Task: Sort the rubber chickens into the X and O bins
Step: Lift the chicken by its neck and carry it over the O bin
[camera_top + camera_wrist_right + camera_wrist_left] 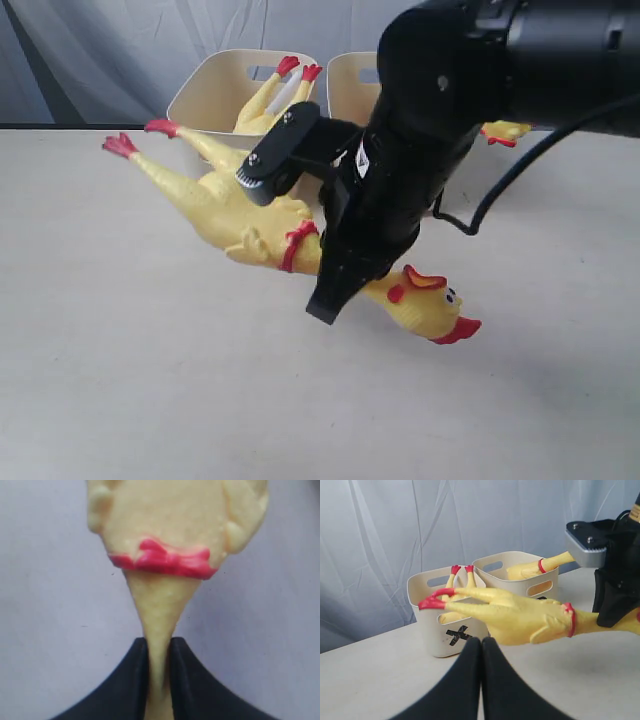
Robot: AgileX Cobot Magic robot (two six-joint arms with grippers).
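- The pale surface carried two cream bins at its far edge.
- My right arm came in from the upper right of the exterior view, reaching down over the surface.
- The chicken I held hung above the surface in front of the bins, red feet toward the X bin, head lower on the opposite side.
- The X bin had a second chicken in it, feet poking up past the rim.
- The other bin stood just beside it. I could not see its mark. A third chicken draped over its rim.
- My right pincer pinched the held chicken's thin neck just past the red band.
- My left pincer was pressed together with nothing in it, pointing at the X bin.
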